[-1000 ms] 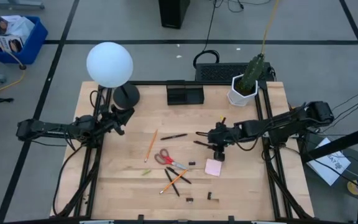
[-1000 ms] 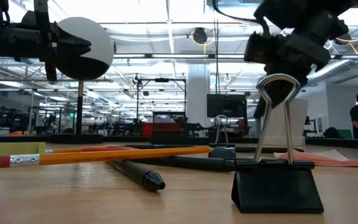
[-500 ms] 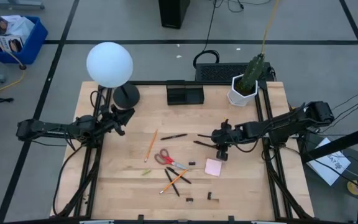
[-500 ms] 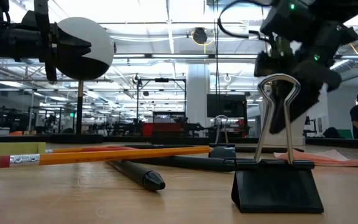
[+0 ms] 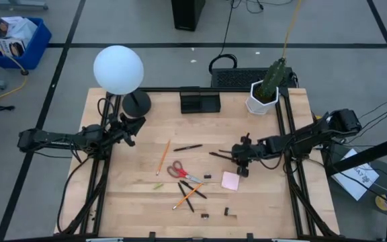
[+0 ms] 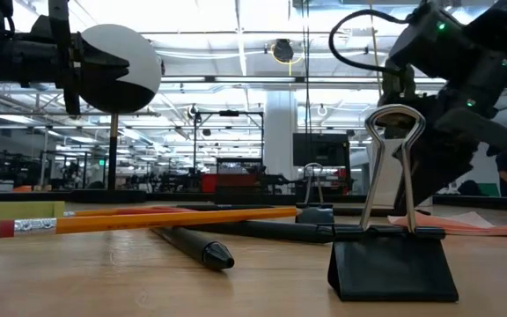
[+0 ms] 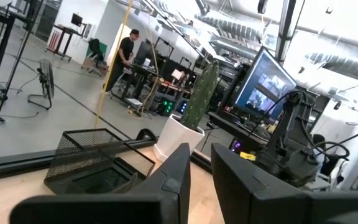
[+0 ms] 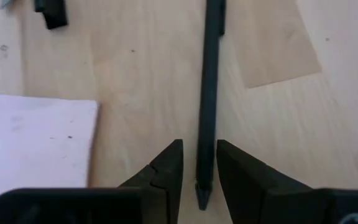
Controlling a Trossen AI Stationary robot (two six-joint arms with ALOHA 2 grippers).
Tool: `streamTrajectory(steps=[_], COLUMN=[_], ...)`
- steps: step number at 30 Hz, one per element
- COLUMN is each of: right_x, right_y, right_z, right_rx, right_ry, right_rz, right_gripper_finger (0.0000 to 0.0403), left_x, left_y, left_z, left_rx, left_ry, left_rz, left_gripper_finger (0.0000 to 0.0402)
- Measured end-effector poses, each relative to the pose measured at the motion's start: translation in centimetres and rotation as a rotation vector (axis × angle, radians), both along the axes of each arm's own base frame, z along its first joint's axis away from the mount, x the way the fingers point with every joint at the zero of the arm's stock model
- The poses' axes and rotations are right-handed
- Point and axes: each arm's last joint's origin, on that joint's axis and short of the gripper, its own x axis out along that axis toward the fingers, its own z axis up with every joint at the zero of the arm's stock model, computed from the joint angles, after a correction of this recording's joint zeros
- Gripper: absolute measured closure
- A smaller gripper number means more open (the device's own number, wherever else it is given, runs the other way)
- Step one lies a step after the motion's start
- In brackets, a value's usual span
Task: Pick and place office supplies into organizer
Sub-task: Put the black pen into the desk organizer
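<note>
A wooden worktop (image 5: 133,202) is seen from above, with a dark robot arm at each side. The right hand (image 5: 242,158) is held low over the middle-right of the worktop, above a black pen (image 8: 208,93). In the right wrist view, the two fingers (image 8: 166,171) are parted by a narrow gap, and the pen's end is seen lying in that gap; whether the pen is actually touched cannot be told. A pink sticky-note pad (image 5: 231,180) lies just beside this hand, nearer the front edge. The left hand (image 5: 127,130) is held at the left side of the worktop, near the round black lamp base (image 5: 136,103), with its fingers (image 7: 173,180) slightly apart and nothing between them. The black organizer (image 5: 199,101) stands at the back edge, well apart from both hands, beside a white plant pot (image 5: 262,98). Red-handled scissors (image 5: 179,171), an orange pencil (image 5: 163,156), another black pen (image 5: 187,148) and crossed pens and pencil (image 5: 189,194) are scattered across the middle. A large black binder clip (image 6: 393,238) stands upright close to the low camera.
</note>
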Motion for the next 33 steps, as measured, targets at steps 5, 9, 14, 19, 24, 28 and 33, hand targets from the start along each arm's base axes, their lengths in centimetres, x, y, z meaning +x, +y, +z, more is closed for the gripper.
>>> streamTrajectory(steps=[5, 9, 14, 19, 24, 28, 33], right_x=[-0.2, -0.2, 0.0, 0.0, 0.0, -0.1, 0.2], right_y=[0.6, 1.0, 1.0, 1.0, 0.9, 0.9, 0.8], right_z=[-0.4, -1.0, -2.0, -2.8, -2.8, -2.9, -2.7], right_rx=[-0.054, -0.105, -0.153, -0.160, -0.157, -0.152, -0.171], right_ry=[0.006, 0.027, 0.067, 0.100, 0.103, 0.103, 0.065], right_rz=[0.009, 0.038, 0.020, 0.008, 0.001, -0.029, -0.060], right_gripper_finger=[0.0314, 0.0314, 0.0314, 0.0331, 0.0381, 0.0384, 0.0380], left_x=[0.0, 0.0, 0.0, 0.0, 0.0, 0.0, 0.1], left_y=[0.0, 0.0, 0.0, 0.0, 0.0, -0.1, -0.3], left_z=[0.0, 0.0, 0.0, 0.2, 0.2, 0.2, 0.3], left_rx=[0.002, 0.004, 0.005, -0.006, -0.005, 0.004, 0.020], left_ry=[0.001, 0.003, 0.003, -0.024, -0.025, -0.022, -0.028], left_rz=[0.000, 0.001, -0.001, -0.002, -0.011, -0.025, -0.099], left_gripper_finger=[0.0332, 0.0332, 0.0332, 0.0332, 0.0332, 0.0332, 0.0332])
